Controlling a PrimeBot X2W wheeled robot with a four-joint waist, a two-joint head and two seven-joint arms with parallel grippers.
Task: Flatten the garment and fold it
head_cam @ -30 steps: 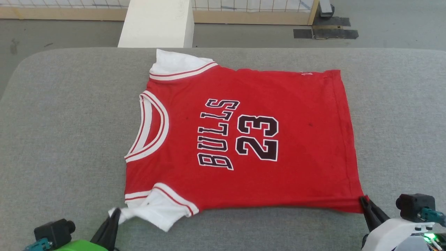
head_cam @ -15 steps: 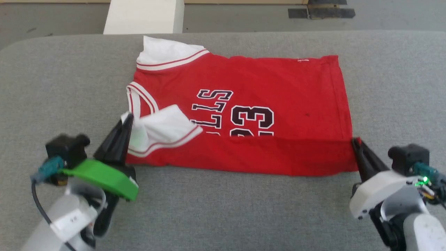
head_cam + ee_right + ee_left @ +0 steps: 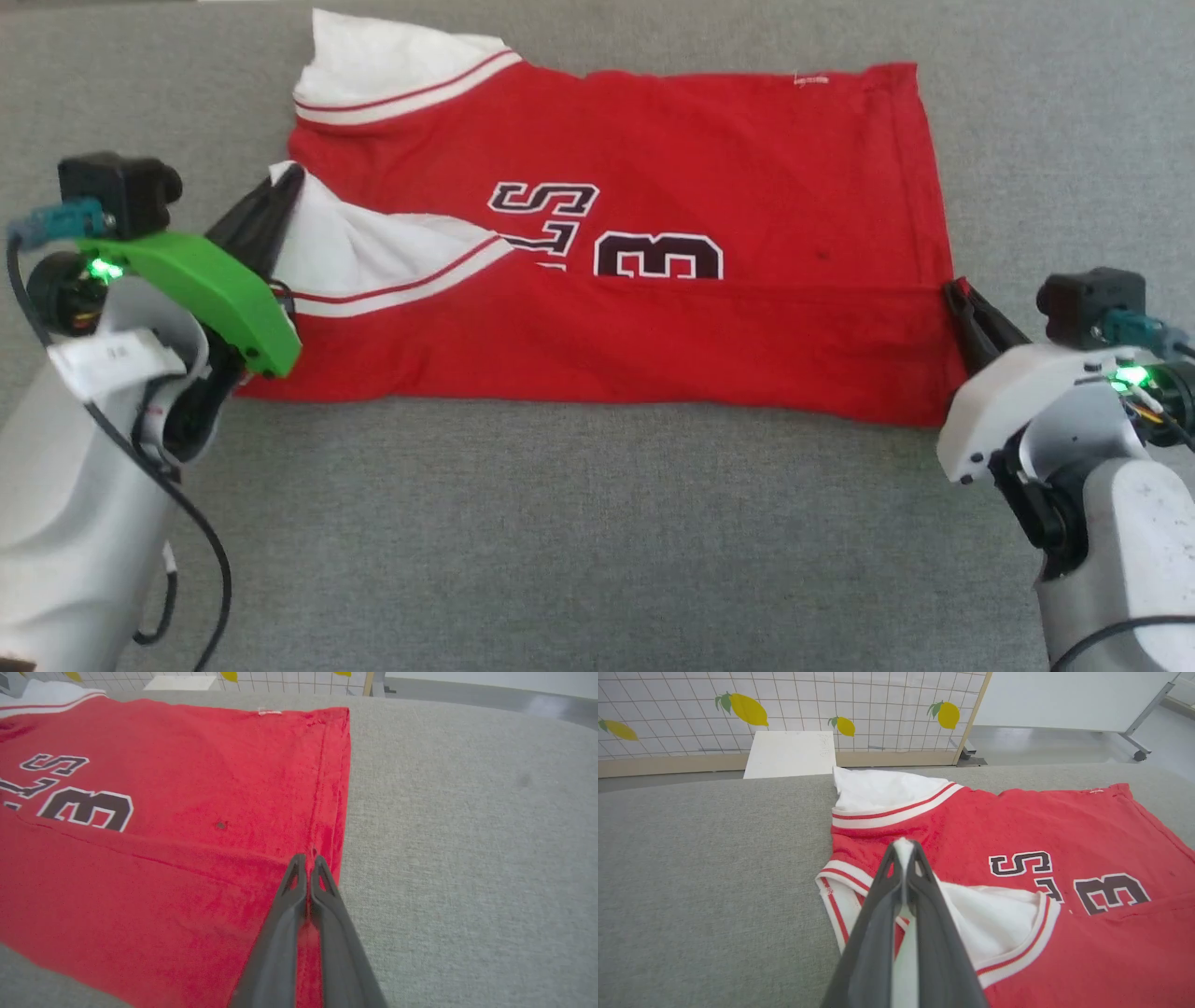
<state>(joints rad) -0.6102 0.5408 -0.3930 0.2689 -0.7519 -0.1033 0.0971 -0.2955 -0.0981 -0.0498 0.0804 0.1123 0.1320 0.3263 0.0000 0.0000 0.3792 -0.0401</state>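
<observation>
A table (image 3: pixel 597 541) covered in coarse grey woven cloth carries the garment (image 3: pixel 747 140), a red knit jersey lying flat. Its near long edge is folded over the black-and-white lettering, leaving a straight crease across the number.

In the head view, the left end effector (image 3: pixel 283 182), two long dark tapered fingers pressed together, pinches the tip of a white sleeve (image 3: pixel 355 247) with red-striped trim and holds it over the chest. The right end effector (image 3: pixel 954 294) is closed on the red hem corner at the crease's other end.

In the left wrist view, the fingers meet with white cloth between them. Beyond the table stand a gridded panel (image 3: pixel 784 700) printed with lemons and a plain white block (image 3: pixel 789 753).

In the right wrist view, the closed fingers grip the stitched double hem, with red fabric caught between them and bare grey weave just beside.
</observation>
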